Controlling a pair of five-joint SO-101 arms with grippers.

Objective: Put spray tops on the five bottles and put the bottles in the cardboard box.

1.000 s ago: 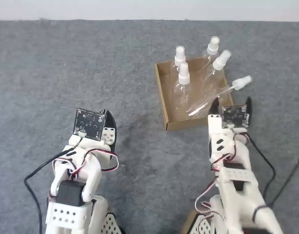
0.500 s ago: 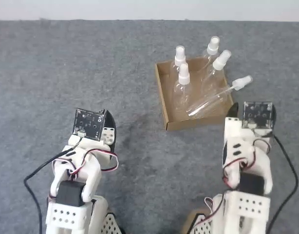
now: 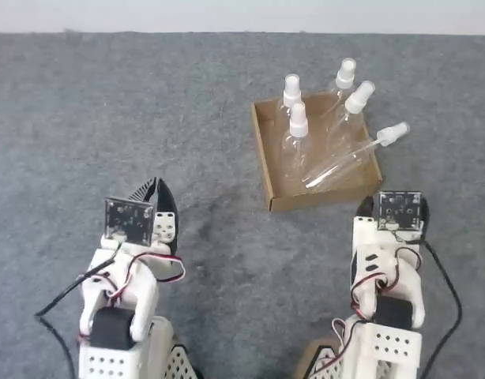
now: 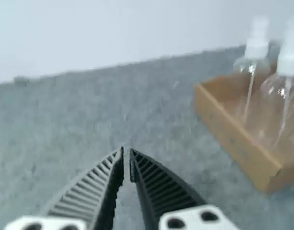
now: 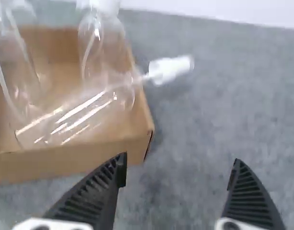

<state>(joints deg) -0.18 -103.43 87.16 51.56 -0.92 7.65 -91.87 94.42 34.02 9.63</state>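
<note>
The right claw [image 5: 179, 163] is standing wide open and empty, having drawn back from the near right corner of the shallow brown cardboard box [image 5: 65, 158], where it was a second ago. It is now hanging over the grey felt-covered table [image 3: 108, 95] just short of the box's near edge. The left claw [image 4: 126, 152] is gripping nothing, its toothed black jaws narrowed to a sliver. It has barely moved, staying at the table's near left, well apart from the box. Inside the box, four clear plastic bottles with white spray tops [image 3: 298, 130] are standing upright. The fifth capped clear bottle [image 3: 341, 162] is lying on a slant by the near right corner, its white nozzle [image 3: 392, 134] poking out over the right edge. With every bottle topped and boxed and the right arm retreating, the task is looking finished
</note>
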